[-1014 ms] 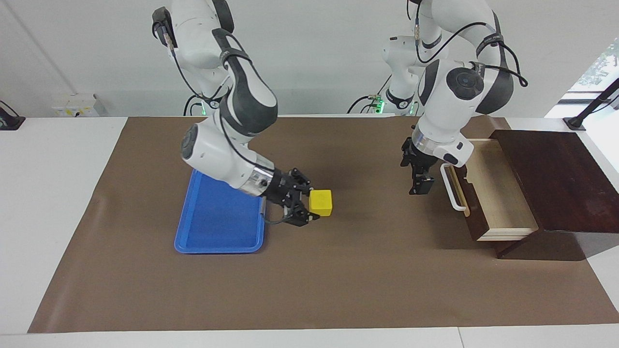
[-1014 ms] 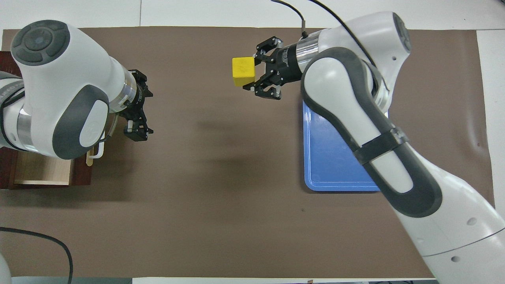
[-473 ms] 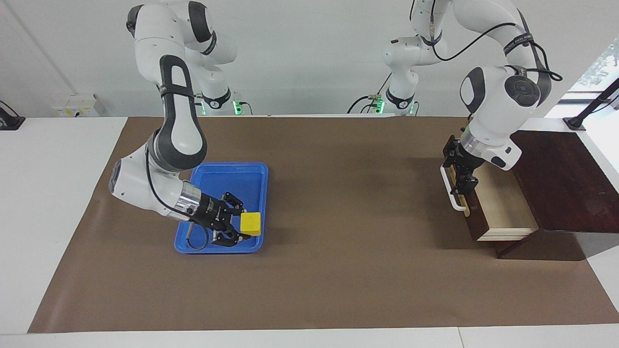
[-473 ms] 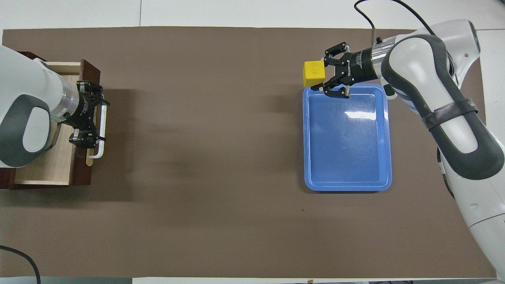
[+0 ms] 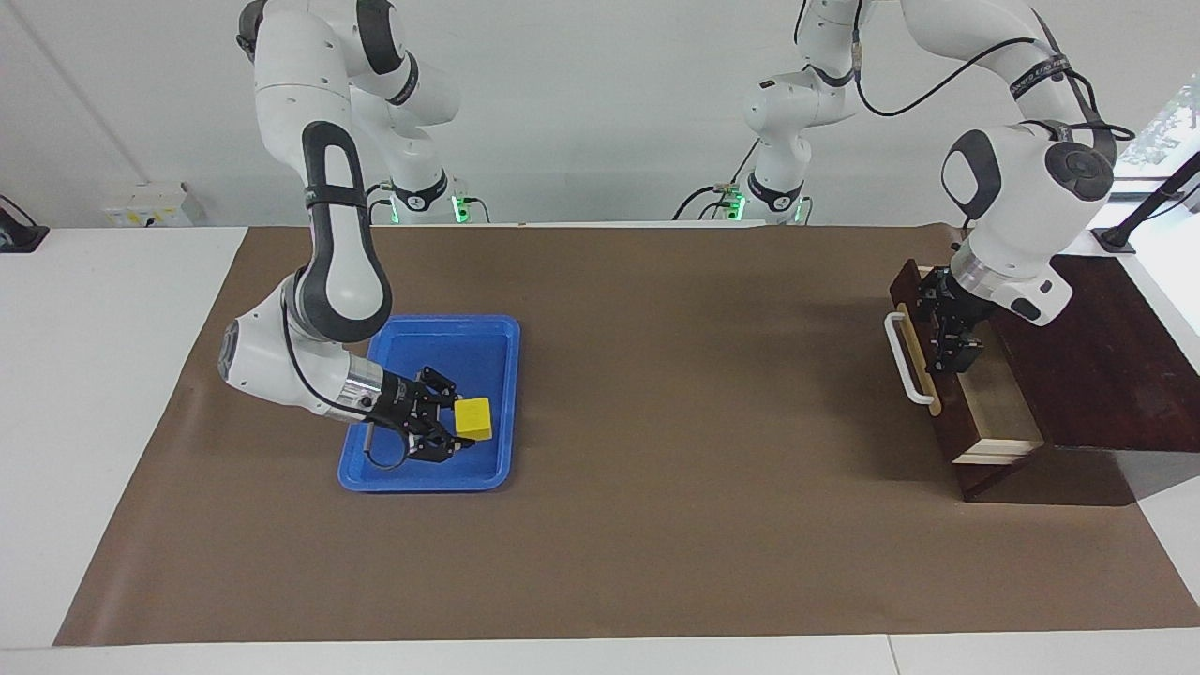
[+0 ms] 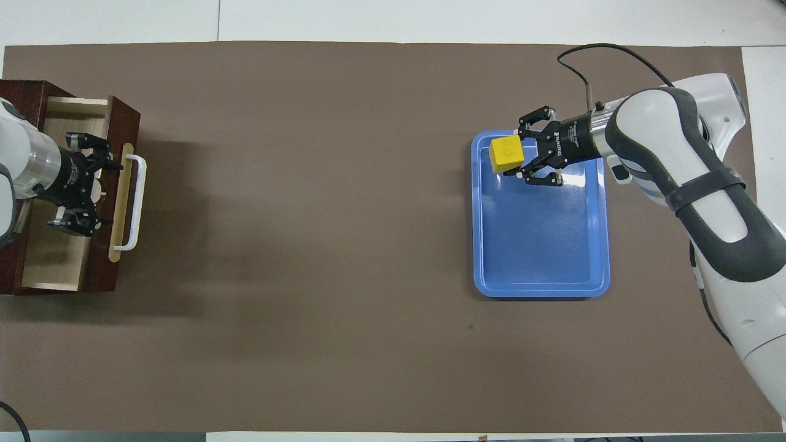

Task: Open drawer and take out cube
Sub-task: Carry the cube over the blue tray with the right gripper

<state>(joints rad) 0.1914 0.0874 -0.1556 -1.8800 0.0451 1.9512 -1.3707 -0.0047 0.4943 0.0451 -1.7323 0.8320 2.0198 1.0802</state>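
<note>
Right, I have the right gripper [image 5: 455, 433] low over the blue tray [image 5: 398, 473], at the tray's end farther from the robots, and its fingers are clamped on the cube [image 5: 472, 418], which juts out from the fingertips toward the middle of the table. In the overhead view the cube [image 6: 506, 154] sits over the tray's [image 6: 540, 288] corner away from the robots; whether it touches the tray floor I cannot tell. The left gripper [image 5: 954, 345] hangs over the drawer [image 5: 994, 412], just inside its front panel, with its fingers spread and nothing between them. The drawer stands partly pulled out of the dark box [image 5: 1097, 356] at the left arm's end of the table, pale inside showing, white handle [image 5: 907, 358] facing the table's middle. From overhead the left gripper [image 6: 73, 196] covers part of the drawer's [image 6: 55, 270] interior. The brown mat [image 5: 694, 450] between tray and drawer carries only the arms' shadows, so nothing stands between the two grippers.
</note>
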